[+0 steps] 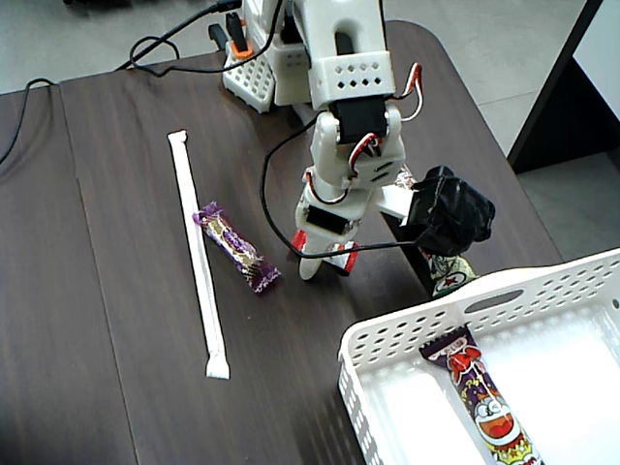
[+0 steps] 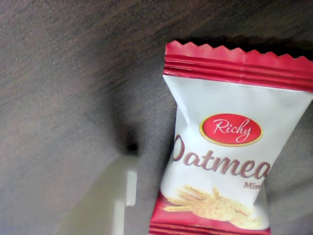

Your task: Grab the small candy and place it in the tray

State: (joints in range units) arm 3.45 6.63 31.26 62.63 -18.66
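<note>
Candy [image 2: 220, 147] lies flat on the dark bench [image 2: 63, 73], filling the wrist view, a pale finger [image 2: 105, 200] just beside its left edge, tip on the wood. Fingers [image 1: 325, 263] reach the bench near the tray [image 1: 387, 339]; whether they are clenched, I cannot tell.

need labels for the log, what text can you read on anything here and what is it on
"Richy": red oval logo on the small white pillow-shaped candy with red crimped ends, wrist view.
"Oatmea": brown lettering below it, cut off at the frame edge.
"Min": small word underneath, also cut off.
Purple wrapped bar on the dark table: print too small to read.
Long cartoon-printed snack stick in the white perforated plastic tray: lettering blurred, unreadable.
</note>
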